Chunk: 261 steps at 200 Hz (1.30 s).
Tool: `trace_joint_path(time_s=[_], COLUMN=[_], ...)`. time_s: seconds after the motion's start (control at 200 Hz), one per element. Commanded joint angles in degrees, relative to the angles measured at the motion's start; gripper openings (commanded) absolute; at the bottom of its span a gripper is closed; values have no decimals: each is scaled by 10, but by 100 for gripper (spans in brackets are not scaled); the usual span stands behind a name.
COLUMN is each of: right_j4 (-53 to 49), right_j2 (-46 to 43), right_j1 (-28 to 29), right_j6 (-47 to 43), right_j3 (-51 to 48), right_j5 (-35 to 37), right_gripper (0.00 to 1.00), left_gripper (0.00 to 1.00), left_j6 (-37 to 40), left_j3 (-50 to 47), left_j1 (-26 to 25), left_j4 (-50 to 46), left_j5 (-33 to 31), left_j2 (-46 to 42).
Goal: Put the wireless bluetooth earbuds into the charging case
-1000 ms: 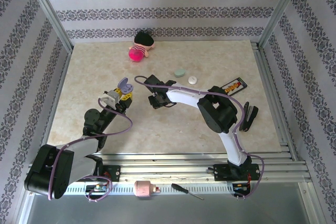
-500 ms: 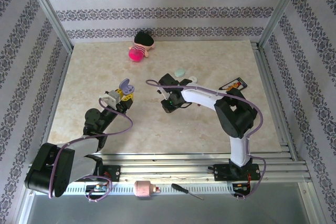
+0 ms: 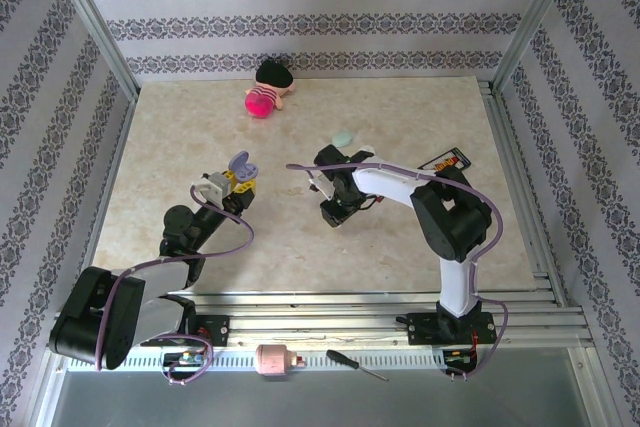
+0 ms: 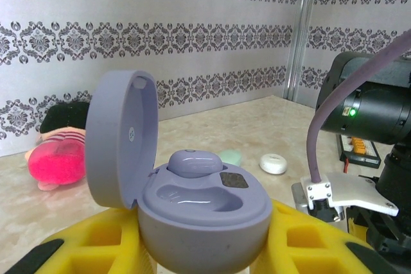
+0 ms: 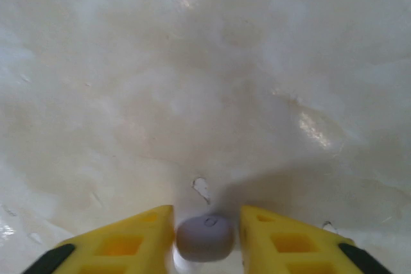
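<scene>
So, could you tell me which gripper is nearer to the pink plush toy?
Left. The left gripper, holding the open lavender case, is on the near side of the pink plush toy; the right gripper is farther toward the near edge and off to the toy's right.

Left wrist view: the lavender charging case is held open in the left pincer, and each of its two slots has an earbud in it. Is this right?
Not quite. In the left wrist view the lavender charging case is held open in the left pincer, but only the farther slot has an earbud in it. The nearer slot is empty.
</scene>
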Motion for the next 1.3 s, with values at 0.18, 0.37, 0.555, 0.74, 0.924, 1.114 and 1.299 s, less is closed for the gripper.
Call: trace_joint_path(time_s=[0.18,0.37,0.555,0.74,0.924,1.114,1.299], right_j4=[17,137,266,287,281,268,255], right_j2=[-45,-149,-188,-164,-148,-139,-159], right_j1=[0,0,-3,-5,-8,-9,-10], right_j6=[113,311,448,466,459,447,439], right_j3=[-12,-123,-216,-228,-222,-210,-218], right_j5=[61,71,20,-16,-19,-12,13], right_gripper=[50,56,52,44,44,46,47], left_gripper=[23,23,23,23,23,23,23], left_j6=[-15,-15,-29,-36,-35,-29,-27], left_j3=[21,26,29,28,24,22,18], left_j1=[6,6,7,6,6,6,6], left_j4=[27,34,76,94,86,76,77], left_j5=[11,15,22,27,26,26,24], left_j2=[8,20,49,58,47,41,44])
